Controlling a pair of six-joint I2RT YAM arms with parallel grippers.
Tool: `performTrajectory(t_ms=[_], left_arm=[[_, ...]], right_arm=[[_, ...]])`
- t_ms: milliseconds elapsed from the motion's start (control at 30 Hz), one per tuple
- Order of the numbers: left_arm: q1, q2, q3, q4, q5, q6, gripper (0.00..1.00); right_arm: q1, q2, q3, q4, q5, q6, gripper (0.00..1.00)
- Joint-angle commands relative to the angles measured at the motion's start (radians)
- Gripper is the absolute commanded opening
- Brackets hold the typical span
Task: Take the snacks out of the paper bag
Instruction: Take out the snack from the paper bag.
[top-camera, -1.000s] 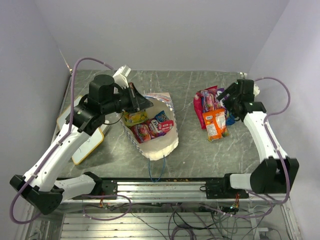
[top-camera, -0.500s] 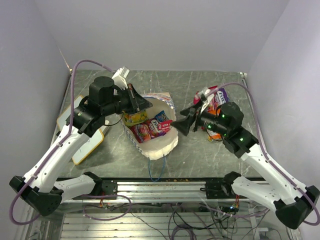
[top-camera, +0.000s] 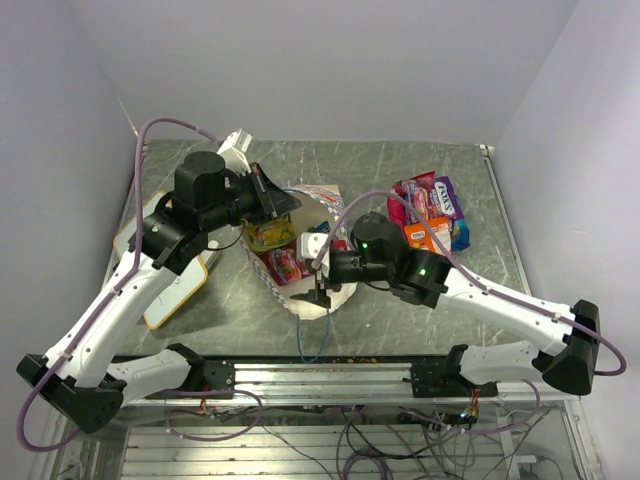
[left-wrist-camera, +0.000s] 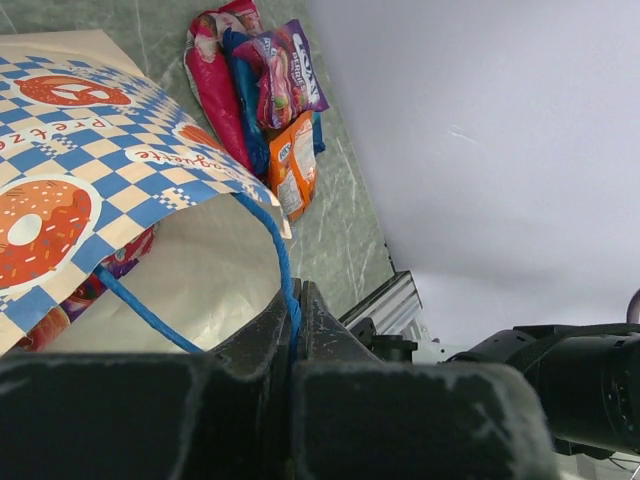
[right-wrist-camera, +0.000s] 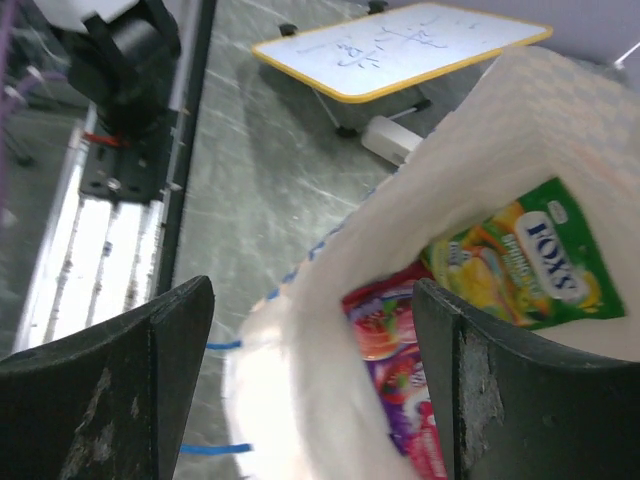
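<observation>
The bag (top-camera: 322, 196) sits in the middle of the bench (top-camera: 230, 300), its mouth open. The left gripper (left-wrist-camera: 297, 297) has its jaws clamped on the blue cord handle (left-wrist-camera: 275, 240) at the bag's rim. The right gripper (right-wrist-camera: 312, 292) hangs just over the mouth, jaws spread wide and gripping nothing. Inside the bag lie a green packet (right-wrist-camera: 530, 255) and, beside it, a red packet (right-wrist-camera: 372, 318). A pile of packets (top-camera: 430, 212), red, purple, blue and orange, rests on the bench to the right of the bag, apart from it. A whiteboard (top-camera: 172, 290) lies at the bench's left side, under the left arm.
</observation>
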Motion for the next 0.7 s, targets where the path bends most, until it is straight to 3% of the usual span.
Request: performTrajectory(t_ms=[0,200,400,667], left_arm=[[-0.004,-0.034,0.012,0.043,-0.03,-0.002,0.07],[-0.004,-0.023,0.015,0.057,-0.015,-0.01,0.07],[-0.003,-0.035,-0.046,0.115,0.01,-0.048,0.07],[-0.004,-0.047,-0.073,0.134,0.027,-0.071,0.07]], right_arm=[[0.016,0.037,0.068,-0.075,0.056,-0.288,0.79],[0.02,0.081,0.039,-0.099,0.132,-0.429,0.69],[0.022,0.169,0.07,-0.162,0.225,-0.446,0.6],[0.024,0.209,-0.03,-0.076,0.207,-0.454,0.6]])
